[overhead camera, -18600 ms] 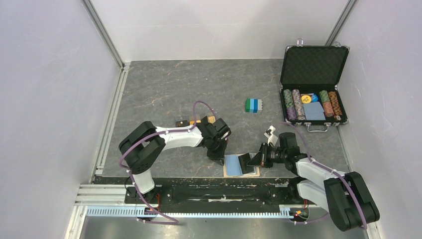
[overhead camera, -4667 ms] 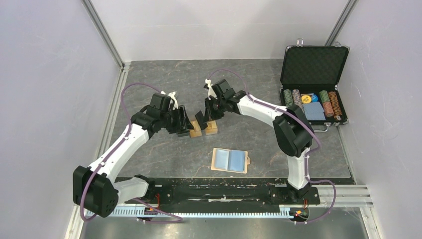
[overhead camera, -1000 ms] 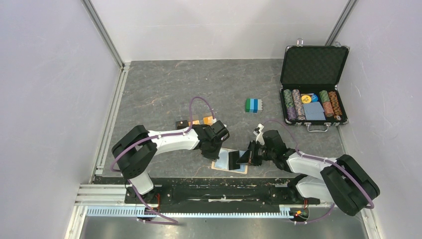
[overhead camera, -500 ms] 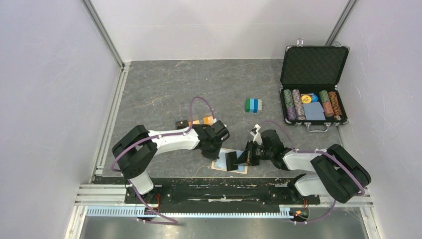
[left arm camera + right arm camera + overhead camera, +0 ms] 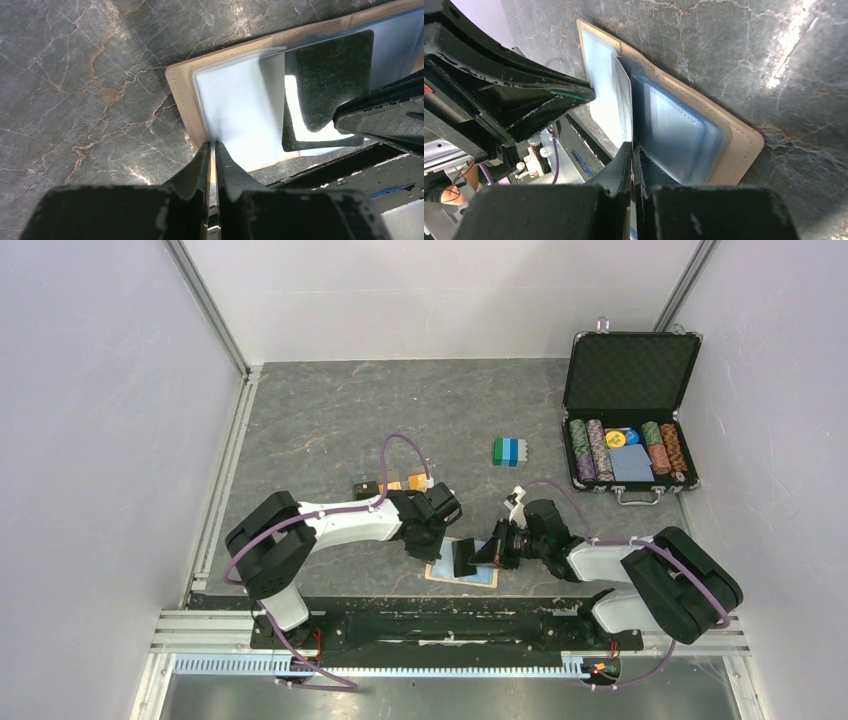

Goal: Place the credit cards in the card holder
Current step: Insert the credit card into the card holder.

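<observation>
The tan card holder (image 5: 484,577) lies open near the front edge, its light-blue lining (image 5: 674,132) facing up. My left gripper (image 5: 427,545) is shut on the holder's left edge (image 5: 181,100), with its fingertips (image 5: 202,150) at the rim. My right gripper (image 5: 480,554) is shut on the black credit card (image 5: 464,558). It holds the card tilted over the holder's left half, and the card's corner (image 5: 325,70) is at the clear pocket. Two orange-gold credit cards (image 5: 398,481) lie on the table behind the left arm.
A green-and-blue block stack (image 5: 508,451) sits mid-table. An open black chip case (image 5: 628,380) with poker chips stands at the back right. The black front rail (image 5: 440,625) runs just below the holder. Walls close both sides.
My right gripper has moved left with the black card, from the holder's middle to over its left half. My left gripper has stayed pinched on the holder's edge.
</observation>
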{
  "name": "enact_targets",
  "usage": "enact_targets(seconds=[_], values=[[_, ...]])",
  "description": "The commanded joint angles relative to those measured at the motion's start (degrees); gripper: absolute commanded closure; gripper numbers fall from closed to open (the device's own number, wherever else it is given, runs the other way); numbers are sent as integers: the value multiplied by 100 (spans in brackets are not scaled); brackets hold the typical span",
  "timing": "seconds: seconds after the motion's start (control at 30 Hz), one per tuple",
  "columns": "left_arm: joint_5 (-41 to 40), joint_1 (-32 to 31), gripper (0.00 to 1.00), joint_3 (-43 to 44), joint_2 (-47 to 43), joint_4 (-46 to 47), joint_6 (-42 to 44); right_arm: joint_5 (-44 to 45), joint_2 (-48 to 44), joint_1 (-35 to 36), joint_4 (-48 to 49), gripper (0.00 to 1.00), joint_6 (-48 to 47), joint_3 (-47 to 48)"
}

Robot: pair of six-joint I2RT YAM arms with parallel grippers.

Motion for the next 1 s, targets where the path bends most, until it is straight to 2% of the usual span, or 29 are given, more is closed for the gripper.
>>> enact_targets(seconds=[0.0, 0.43, 0.63, 0.87, 0.97], values=[[-322, -16, 86, -35, 181, -287, -180, 585, 209, -12, 483, 100, 182, -130], [-80, -13, 83, 212, 147, -315, -305, 590, 667, 283, 1210, 100, 567, -217], [-82, -7, 77, 194, 75, -313, -396, 490, 869, 437, 1468, 100, 663, -101], [-30, 35, 75, 194, -78, -303, -487, 492, 857, 573, 1120, 100, 440, 167], [123, 94, 70, 185, -163, -262, -498, 531, 760, 587, 725, 94, 251, 307]])
